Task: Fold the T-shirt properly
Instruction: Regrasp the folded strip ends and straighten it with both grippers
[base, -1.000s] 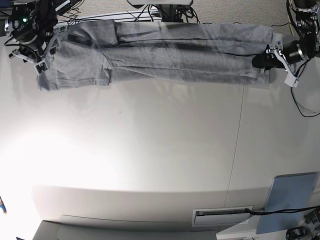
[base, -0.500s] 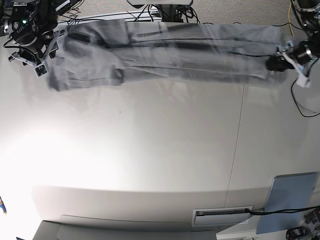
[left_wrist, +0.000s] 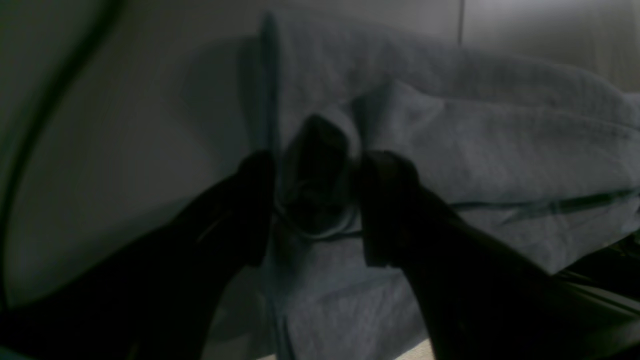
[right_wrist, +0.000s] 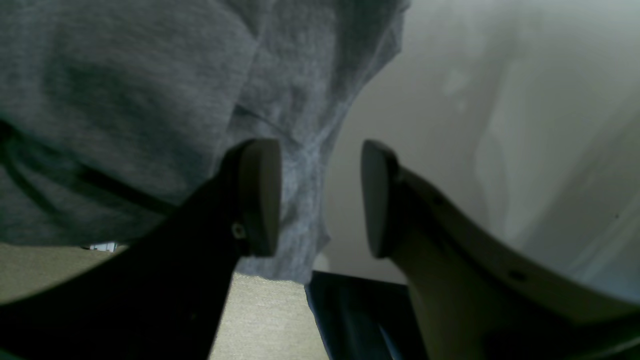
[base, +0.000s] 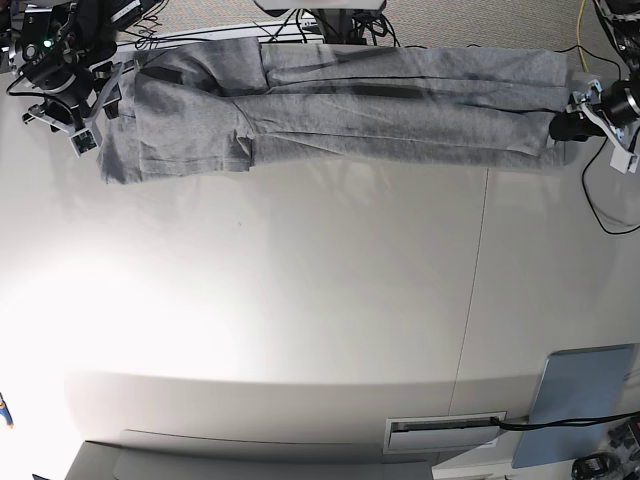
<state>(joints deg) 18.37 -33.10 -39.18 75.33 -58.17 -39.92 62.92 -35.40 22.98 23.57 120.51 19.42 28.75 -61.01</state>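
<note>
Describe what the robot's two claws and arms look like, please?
Each claw has two flat, paddle-like fingers with rounded tips. On the right gripper both fingers are black. The left gripper looks all dark in its dim view. From above, both arms are black with white fittings; the right arm shows a small green light and loose black cables.

Black arms, green indicator light (right one) — black pincer (right_wrist: 320, 197) fingers, rounded pads
</note>
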